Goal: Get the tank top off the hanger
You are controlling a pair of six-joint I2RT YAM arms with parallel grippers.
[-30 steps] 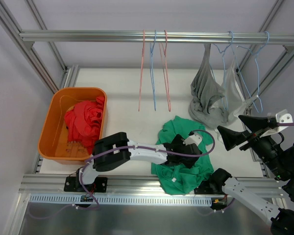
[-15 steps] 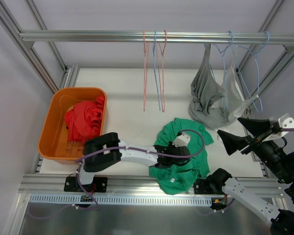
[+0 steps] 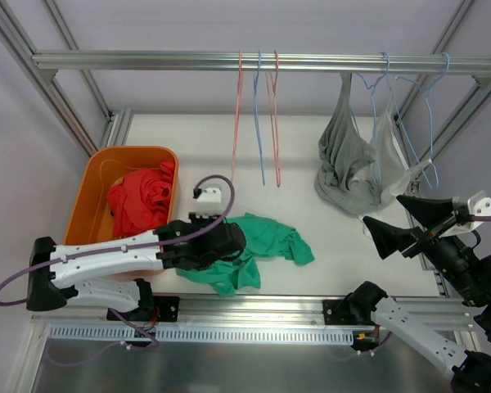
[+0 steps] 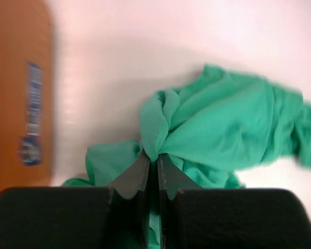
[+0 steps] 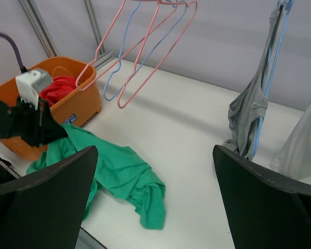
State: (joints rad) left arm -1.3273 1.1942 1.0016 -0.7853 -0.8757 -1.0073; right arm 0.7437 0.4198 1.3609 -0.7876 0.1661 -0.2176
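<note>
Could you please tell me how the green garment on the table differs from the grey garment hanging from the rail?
The green garment lies crumpled on the table; the grey garment hangs from a blue hanger on the rail. The left gripper has its jaws shut on a fold of the green garment; no gripper touches the grey garment. Both are limp cloth.

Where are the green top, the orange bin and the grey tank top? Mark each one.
green top (image 3: 266,236): top external view, middle of the cloth.
orange bin (image 3: 131,151): top external view, far rim.
grey tank top (image 3: 341,160): top external view, hanging body.
</note>
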